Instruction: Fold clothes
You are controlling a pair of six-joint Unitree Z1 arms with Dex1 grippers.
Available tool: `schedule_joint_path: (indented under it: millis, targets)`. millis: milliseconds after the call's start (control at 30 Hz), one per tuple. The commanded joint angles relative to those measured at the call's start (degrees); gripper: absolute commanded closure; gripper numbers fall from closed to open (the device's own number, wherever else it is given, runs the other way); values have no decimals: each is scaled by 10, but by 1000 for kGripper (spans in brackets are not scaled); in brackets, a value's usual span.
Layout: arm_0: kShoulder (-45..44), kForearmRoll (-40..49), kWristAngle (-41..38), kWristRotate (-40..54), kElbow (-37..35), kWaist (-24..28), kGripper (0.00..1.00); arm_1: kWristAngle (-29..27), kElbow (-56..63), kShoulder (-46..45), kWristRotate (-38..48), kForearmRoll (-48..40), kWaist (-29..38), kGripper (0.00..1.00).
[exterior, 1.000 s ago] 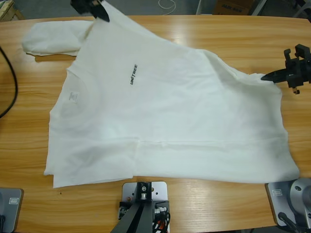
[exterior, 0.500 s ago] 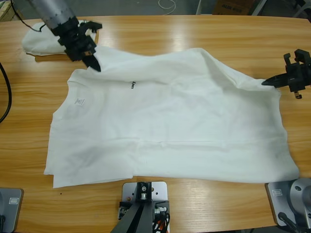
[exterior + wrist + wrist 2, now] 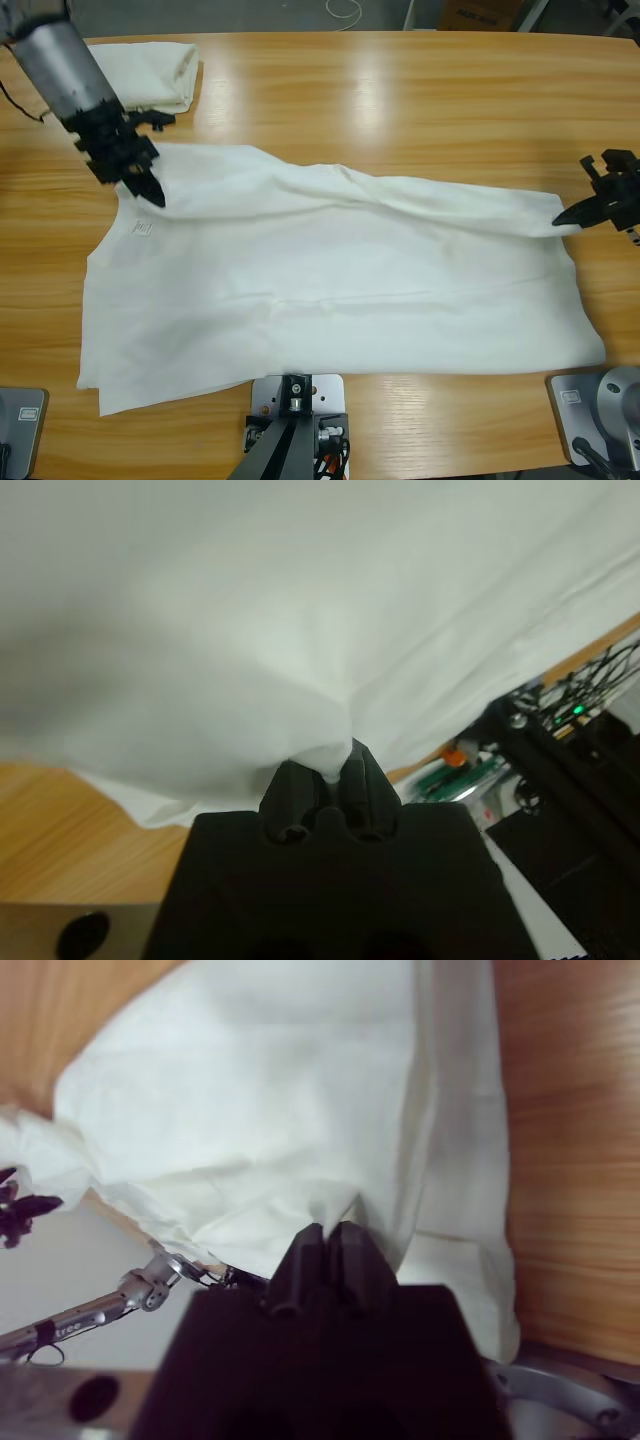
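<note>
A white T-shirt [image 3: 350, 280] lies spread across the table, its far edge doubled over toward the near side; a small tag [image 3: 140, 229] shows at its left end. My left gripper [image 3: 155, 193] is at the shirt's upper left corner, shut on a pinch of the T-shirt [image 3: 300, 610], as the left wrist view's gripper [image 3: 325, 770] shows. My right gripper [image 3: 565, 215] holds the shirt's far right corner, shut on the T-shirt [image 3: 250, 1090], with cloth bunched at its gripper [image 3: 325, 1235]. The fold between them is stretched fairly straight. No lettering shows.
A second white T-shirt [image 3: 150, 72], folded, lies at the table's back left corner just behind the left arm. Bare wooden table [image 3: 420, 100] stretches along the back and at the right end. A white cable [image 3: 345, 10] lies beyond the back edge.
The left gripper has come from the back edge toward the near left, drawing the shirt's far side over itself and hiding the lettering. The right gripper has shifted a little toward the near side.
</note>
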Motion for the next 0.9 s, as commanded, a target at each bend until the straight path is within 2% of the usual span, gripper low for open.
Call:
schedule_joint_path:
  millis: [33, 267, 433, 900]
  targets:
    - [-30, -77, 8, 4, 116, -27, 1000, -21, -13, 25, -6, 37, 8, 1000]
    - [-70, -130, 51, 9, 192, -25, 1000, -64, -22, 1, -7, 71, 5, 1000]
    - [-81, -159, 55, 9, 232, -25, 1000, -68, -35, -20, -15, 68, -15, 1000]
    - [-81, -178, 54, 7, 240, -27, 1000, -88, -38, 3, 4, 88, -19, 1000]
